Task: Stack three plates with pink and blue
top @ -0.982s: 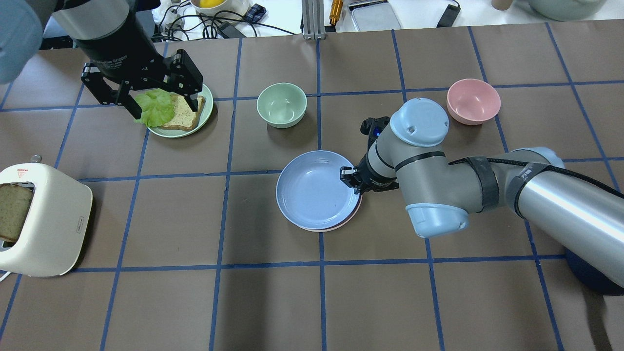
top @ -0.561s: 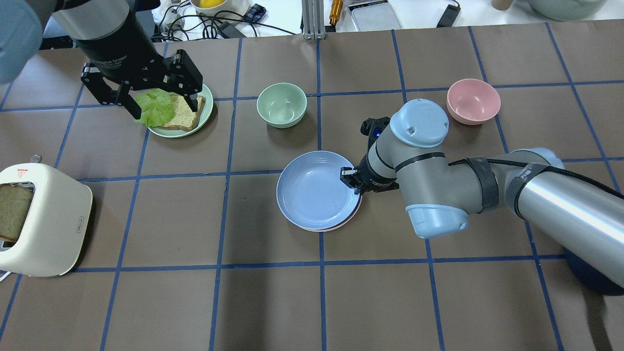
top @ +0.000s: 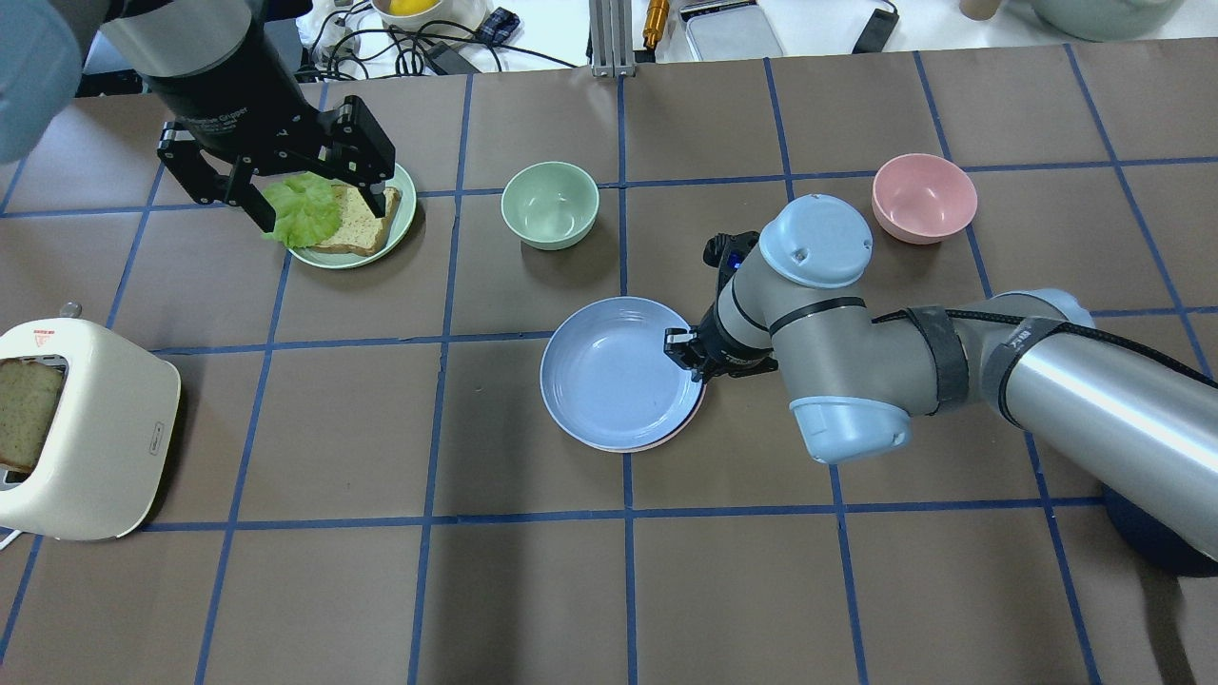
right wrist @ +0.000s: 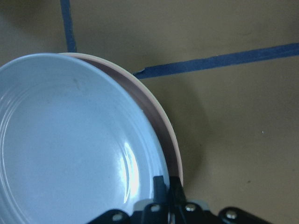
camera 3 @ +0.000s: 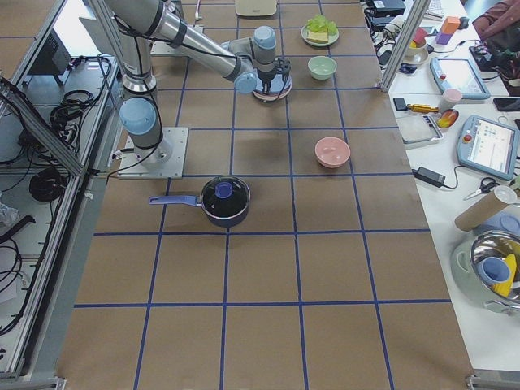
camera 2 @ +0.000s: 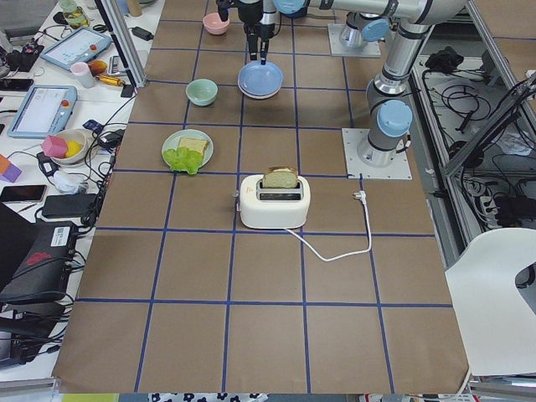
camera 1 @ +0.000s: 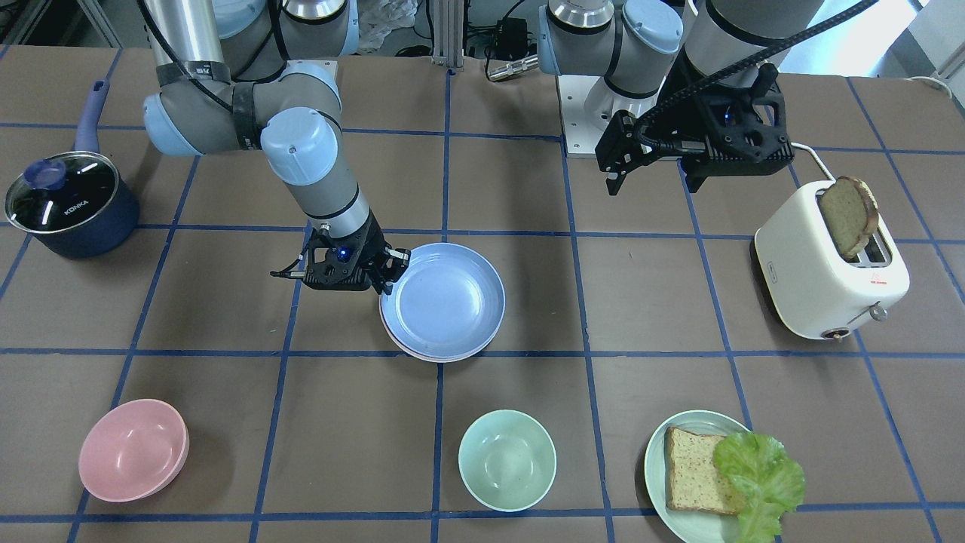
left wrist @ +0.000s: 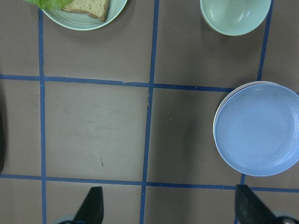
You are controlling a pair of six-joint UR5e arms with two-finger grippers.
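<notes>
Right wrist-mounted: blue plate covers pink plate, rim showing.

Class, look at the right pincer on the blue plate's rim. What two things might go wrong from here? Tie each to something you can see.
1. The right pincer is shut on the rim of the blue plate, which sits off-centre on the pink plate. The pink rim shows along one side only. Letting go here may leave a crooked stack.
2. The pincer stands close against the pink rim. Pulling away may drag or tip either plate.
</notes>
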